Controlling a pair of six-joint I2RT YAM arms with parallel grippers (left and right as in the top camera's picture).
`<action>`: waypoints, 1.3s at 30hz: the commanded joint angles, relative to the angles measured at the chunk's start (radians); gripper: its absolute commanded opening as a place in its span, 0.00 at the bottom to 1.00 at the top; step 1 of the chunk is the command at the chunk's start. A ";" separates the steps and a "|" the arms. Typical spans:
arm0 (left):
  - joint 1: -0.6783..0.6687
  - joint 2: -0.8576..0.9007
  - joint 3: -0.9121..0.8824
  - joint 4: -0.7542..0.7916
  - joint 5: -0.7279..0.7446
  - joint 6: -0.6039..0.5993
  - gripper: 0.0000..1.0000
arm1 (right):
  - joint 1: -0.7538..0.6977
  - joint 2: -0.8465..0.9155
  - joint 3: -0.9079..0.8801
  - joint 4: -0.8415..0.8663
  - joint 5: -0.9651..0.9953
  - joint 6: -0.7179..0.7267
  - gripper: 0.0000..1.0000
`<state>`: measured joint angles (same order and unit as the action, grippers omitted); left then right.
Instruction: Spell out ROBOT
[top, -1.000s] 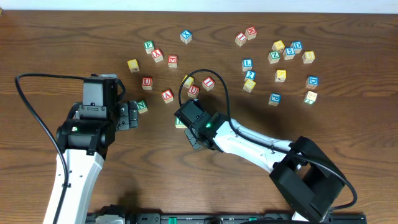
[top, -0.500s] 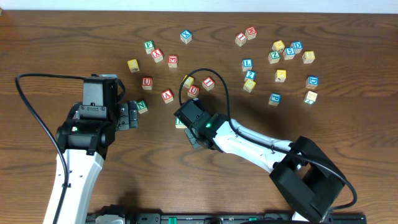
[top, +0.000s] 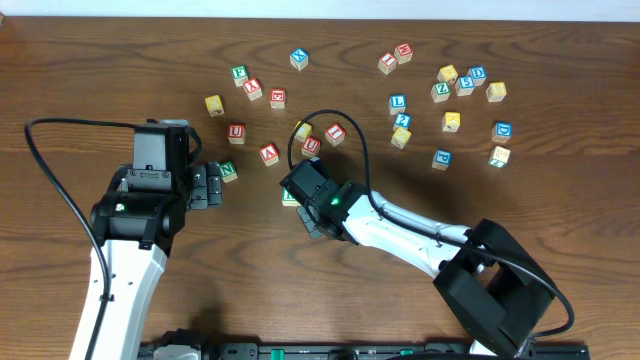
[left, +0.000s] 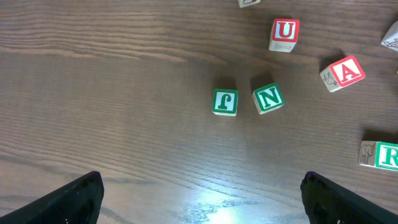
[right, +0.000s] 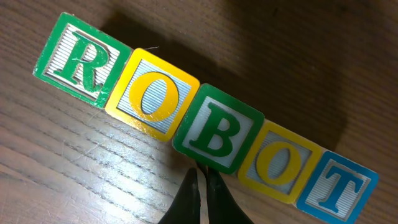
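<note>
1. Five letter blocks lie in one row on the wooden table, side by side and touching, and they spell ROBOT: a green R, a yellow O, a green B, a second yellow O and a blue T. In the right wrist view the row slants down to the right.
2. From overhead the row sits near the table's middle, almost wholly hidden beneath the right arm.
3. Some twenty-five loose letter blocks are scattered across the far half of the table in red, yellow, green and blue.
4. The left wrist view shows four of them clearly: a green J just beside a green N, a red U and a red A.
5. There are two arms. The right arm reaches in from the lower right. The right gripper hangs over the row just beside the B, its fingers pressed together and holding nothing.
6. The left arm stands at the table's left. The left gripper points steeply down at the table, its fingers spread wide and holding nothing, with the J and N ahead of it.
</note>
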<state>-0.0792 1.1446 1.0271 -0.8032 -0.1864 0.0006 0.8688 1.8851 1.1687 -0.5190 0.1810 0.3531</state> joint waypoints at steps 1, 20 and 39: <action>0.006 0.000 0.002 -0.001 -0.013 0.006 1.00 | 0.001 0.011 -0.006 0.003 0.024 0.013 0.01; 0.006 0.000 0.002 -0.001 -0.013 0.006 1.00 | 0.001 0.011 -0.006 0.003 0.028 0.013 0.01; 0.006 0.000 0.002 -0.001 -0.013 0.007 1.00 | 0.004 0.011 -0.006 -0.017 0.015 0.048 0.01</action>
<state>-0.0792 1.1446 1.0271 -0.8036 -0.1864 0.0006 0.8688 1.8851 1.1687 -0.5301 0.1913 0.3668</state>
